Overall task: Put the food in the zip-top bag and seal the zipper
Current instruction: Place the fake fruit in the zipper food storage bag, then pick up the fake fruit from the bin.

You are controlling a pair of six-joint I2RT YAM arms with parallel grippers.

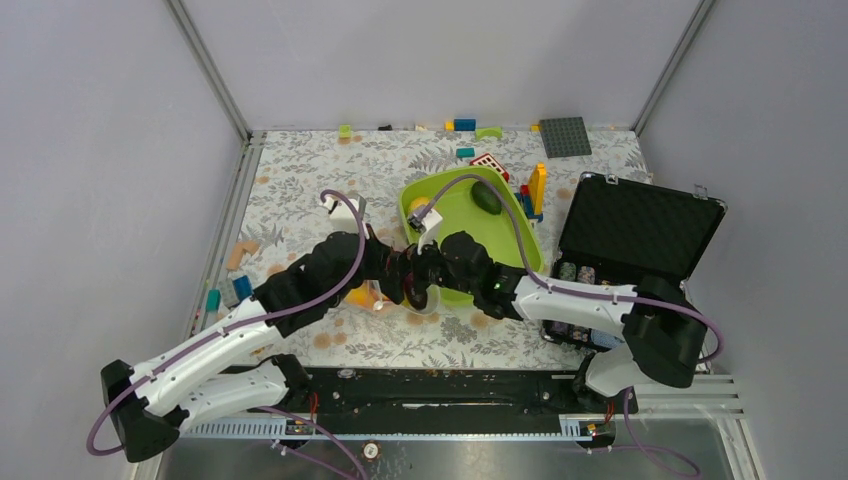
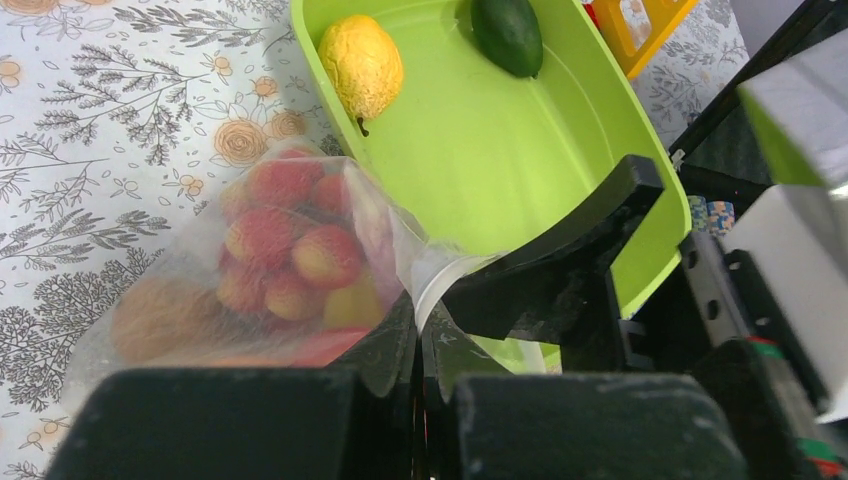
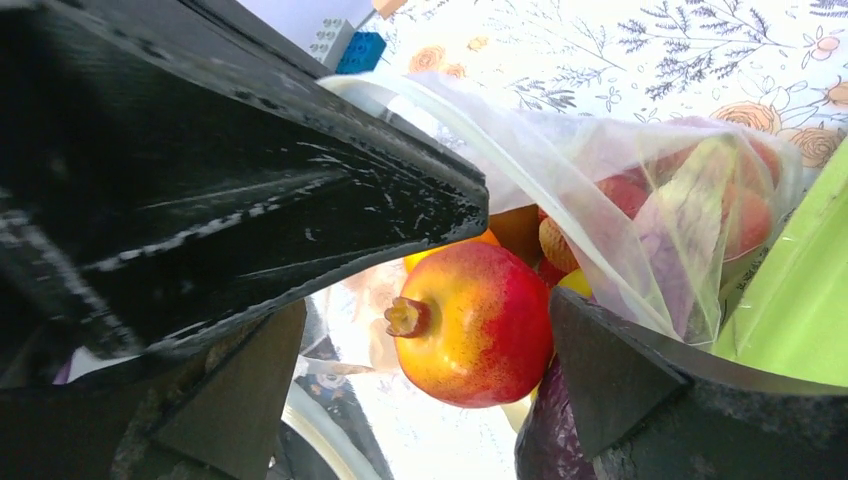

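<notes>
Left claw (image 2: 420, 375): clamped on the bag's (image 2: 190, 300) mouth edge, holding it up.
Right claw (image 3: 515, 265): jaws wide, pomegranate (image 3: 470, 325) loose between them at the mouth. Whether it is fully inside, cannot tell.
Bag: mid-table (image 1: 300, 190), against the tray's (image 2: 500, 180) near-left corner, unsealed. Lychees (image 2: 290, 250) and other food inside.
Tray, beyond: lemon (image 2: 362, 62) by its left wall, dark green fruit (image 2: 507, 35) at the far end.
Risks: the pomegranate rolls off the lip if the right claw drags film while backing out. Thin film slips the left pinch and the mouth collapses.
</notes>
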